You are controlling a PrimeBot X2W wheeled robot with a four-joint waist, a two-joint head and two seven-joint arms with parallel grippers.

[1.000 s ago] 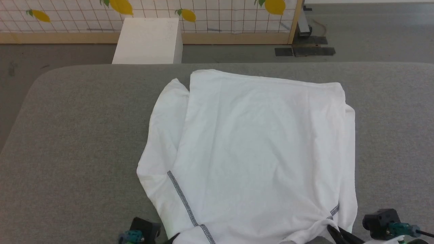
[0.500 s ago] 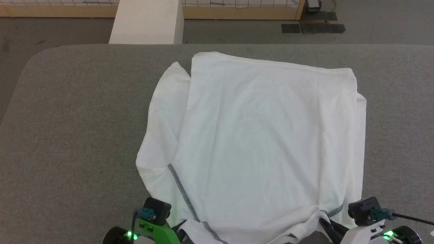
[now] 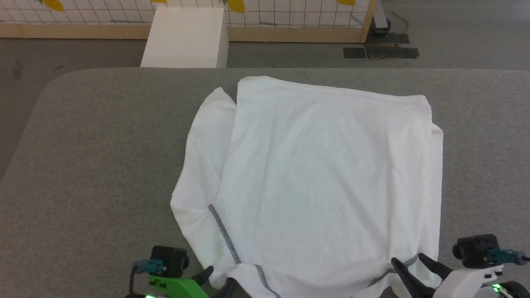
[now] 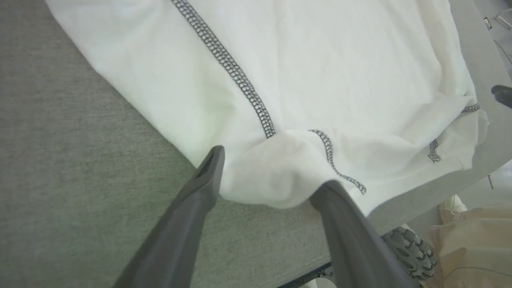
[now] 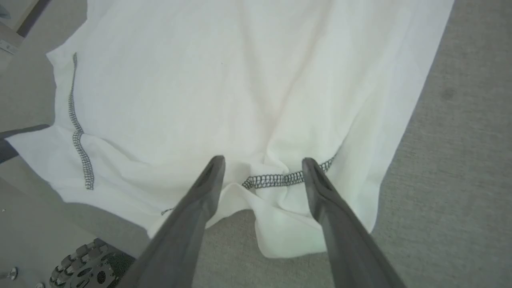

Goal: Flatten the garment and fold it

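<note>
The garment (image 3: 319, 182) is a white shirt with dark grey seam stitching, lying folded into a rough rectangle on the grey table (image 3: 103, 145). My left gripper (image 3: 218, 279) is at its near left corner. In the left wrist view that gripper (image 4: 272, 172) is open, and the loose corner of the garment (image 4: 280, 80) bulges between its fingers without being pinched. My right gripper (image 3: 418, 267) is at the near right corner. Seen from the right wrist, this gripper (image 5: 264, 162) also stands open, straddling a stitched hem of the garment (image 5: 240, 80).
A rigid white box (image 3: 184, 37) stands on the floor beyond the table's far edge, in front of a wire-grid fence with lemon prints (image 3: 290, 16). Dark flat plates (image 3: 381, 51) lie on the floor at the back right. The table's near edge (image 4: 400, 212) runs just under the garment's hem.
Both grippers have opened and let go of the garment's near corners, which now rest on the table. The head camera has shifted a little; the garment lies as before.
</note>
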